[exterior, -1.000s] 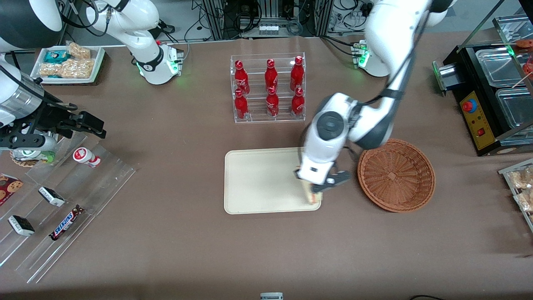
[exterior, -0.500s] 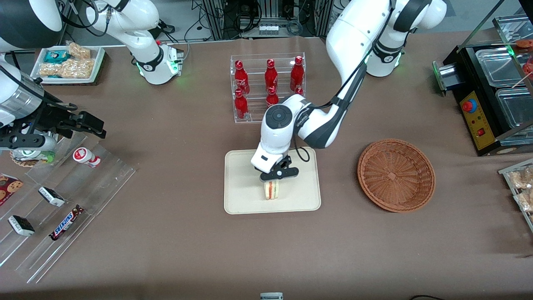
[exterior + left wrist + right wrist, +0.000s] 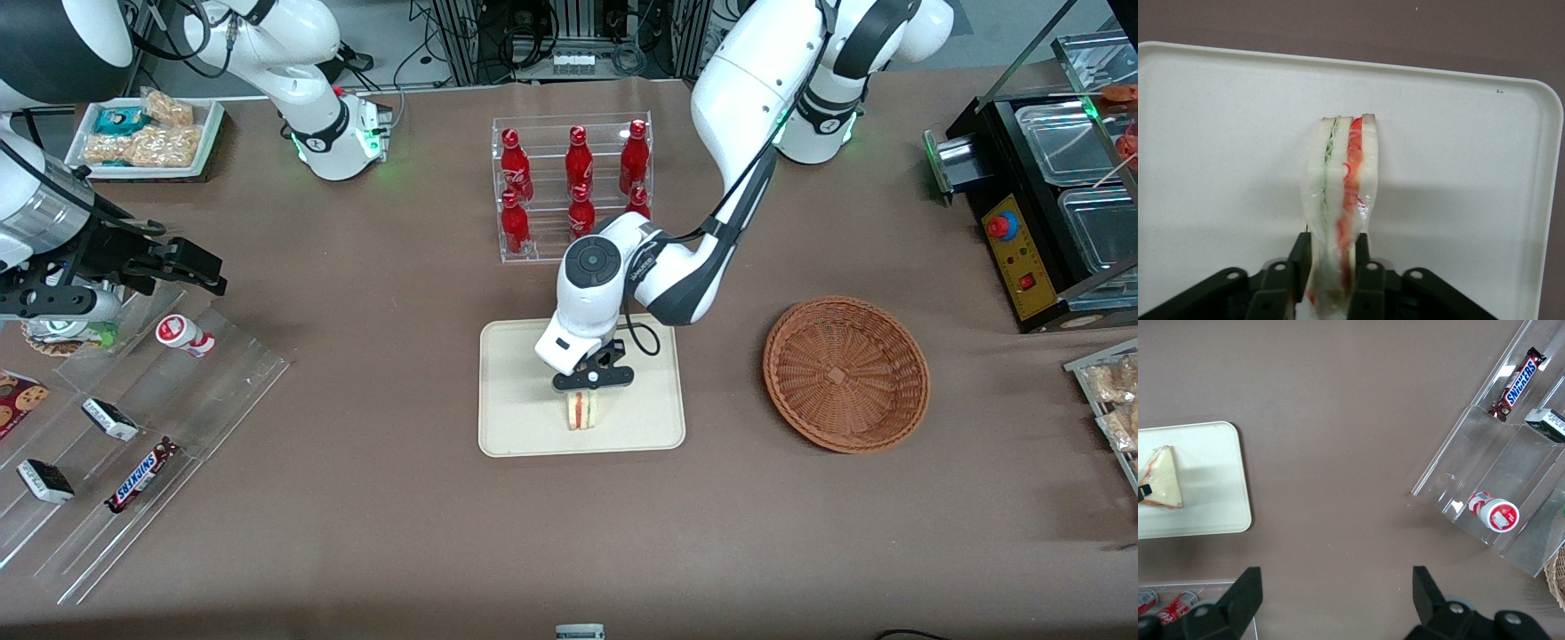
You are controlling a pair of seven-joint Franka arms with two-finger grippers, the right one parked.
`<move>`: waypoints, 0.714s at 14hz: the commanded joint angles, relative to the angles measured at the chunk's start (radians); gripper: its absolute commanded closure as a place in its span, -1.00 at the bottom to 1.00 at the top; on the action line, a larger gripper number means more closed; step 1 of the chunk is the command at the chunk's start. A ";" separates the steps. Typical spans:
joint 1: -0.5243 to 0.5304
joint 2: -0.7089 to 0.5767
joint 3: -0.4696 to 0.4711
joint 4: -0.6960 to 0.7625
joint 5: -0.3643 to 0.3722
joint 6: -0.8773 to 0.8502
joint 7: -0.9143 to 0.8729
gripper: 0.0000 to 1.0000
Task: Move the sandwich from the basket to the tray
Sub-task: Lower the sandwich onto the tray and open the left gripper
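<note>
The sandwich [image 3: 582,412], a wedge of pale bread with red and green filling, stands on its edge on the cream tray [image 3: 520,427], near the tray's middle. My gripper [image 3: 591,389] is right above it, shut on the sandwich. In the left wrist view the two black fingers [image 3: 1300,261] pinch the sandwich [image 3: 1341,180] from both sides, and the gripper [image 3: 1331,259] hangs over the tray [image 3: 1218,147]. The right wrist view shows the sandwich [image 3: 1161,485] on the tray [image 3: 1208,497]. The wicker basket [image 3: 845,373] sits beside the tray, toward the working arm's end, with nothing in it.
A clear rack of red bottles [image 3: 573,187] stands farther from the front camera than the tray. Clear stepped shelves with snack bars [image 3: 138,476] lie toward the parked arm's end. A black appliance [image 3: 1036,204] and bagged snacks [image 3: 1116,400] lie toward the working arm's end.
My gripper carried the sandwich from the tray's basket-side edge to the tray's middle. In the last half second it has hardly moved.
</note>
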 commanded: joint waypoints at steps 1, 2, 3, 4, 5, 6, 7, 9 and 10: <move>-0.004 -0.046 0.003 0.020 0.007 -0.057 0.008 -1.00; -0.001 -0.074 0.004 0.022 0.006 -0.096 0.011 -1.00; 0.010 -0.117 0.007 0.017 0.007 -0.119 0.020 -1.00; 0.017 -0.159 0.009 0.016 0.015 -0.168 0.019 -1.00; 0.020 -0.207 0.011 0.017 0.021 -0.228 0.025 -1.00; 0.030 -0.248 0.014 0.019 0.022 -0.281 0.023 -1.00; 0.051 -0.293 0.015 0.017 0.021 -0.340 0.023 -1.00; 0.137 -0.354 0.012 0.011 0.018 -0.432 0.035 -1.00; 0.166 -0.382 0.014 -0.004 0.010 -0.473 0.064 -1.00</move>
